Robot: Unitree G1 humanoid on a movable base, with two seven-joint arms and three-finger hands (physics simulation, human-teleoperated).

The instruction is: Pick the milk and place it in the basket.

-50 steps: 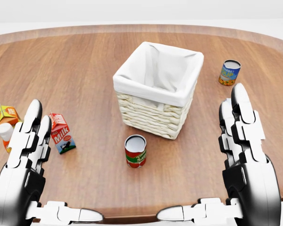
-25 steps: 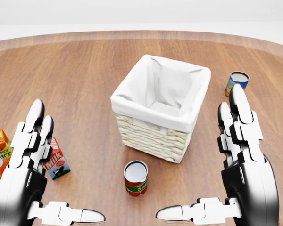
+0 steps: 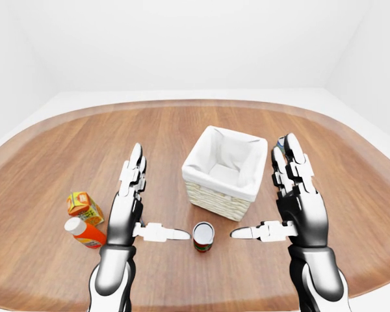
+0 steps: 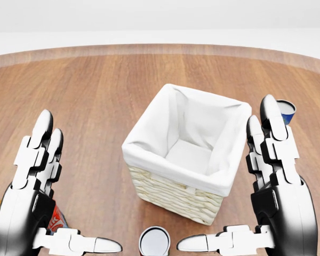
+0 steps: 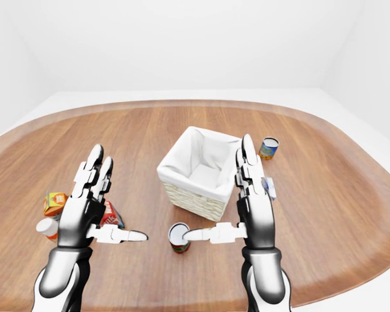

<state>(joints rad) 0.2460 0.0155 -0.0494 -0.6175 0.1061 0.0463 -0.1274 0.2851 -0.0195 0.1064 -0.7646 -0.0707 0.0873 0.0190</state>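
The red milk carton stands on the round wooden table, mostly hidden behind the robot's left hand, whose fingers are spread wide and empty. That hand should drop beside the carton and close round its sides. The white-lined wicker basket waits centre; the right hand is equally wide open.

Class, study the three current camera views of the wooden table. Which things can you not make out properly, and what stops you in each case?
- Red milk carton: mostly hidden behind the left hand in the left-eye view; only a red sliver shows in the head view.
- Blue tin can: half covered by the right hand in the head view.
- Red-labelled open can: cut off by the head view's bottom edge.
- Labels on the orange carton: too small.
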